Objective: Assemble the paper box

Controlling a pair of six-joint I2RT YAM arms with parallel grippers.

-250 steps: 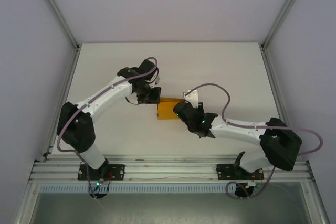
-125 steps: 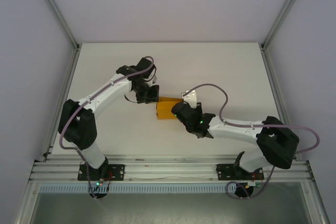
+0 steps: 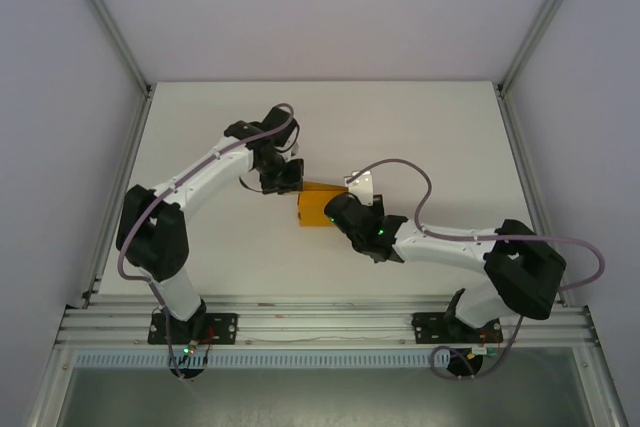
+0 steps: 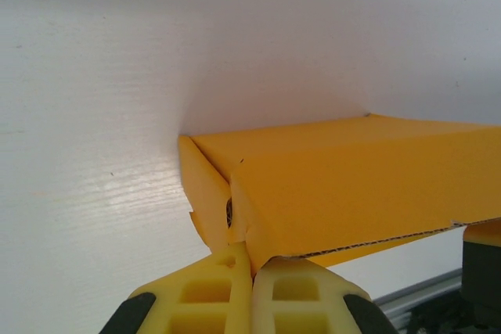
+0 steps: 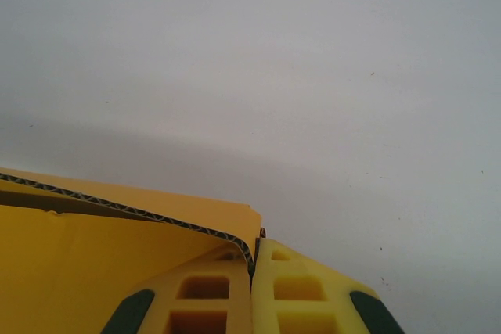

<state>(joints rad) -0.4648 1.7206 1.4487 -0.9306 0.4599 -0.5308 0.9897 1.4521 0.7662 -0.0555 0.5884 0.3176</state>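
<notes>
Paper box (image 3: 315, 209) looks light, thin, crease-prone; left gripper (image 4: 251, 262) and right gripper (image 5: 252, 257) each pinch a card edge tight. Best held near folds, gently, I'd say.

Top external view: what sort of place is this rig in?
Probably a lab test cell: white table walled by plain panels on aluminium posts, both arms bolted to an aluminium rail, one orange paper box between them.

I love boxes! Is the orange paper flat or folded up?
Folded up. The paper box shows a top panel and a bent side flap, raised above the table.
</notes>
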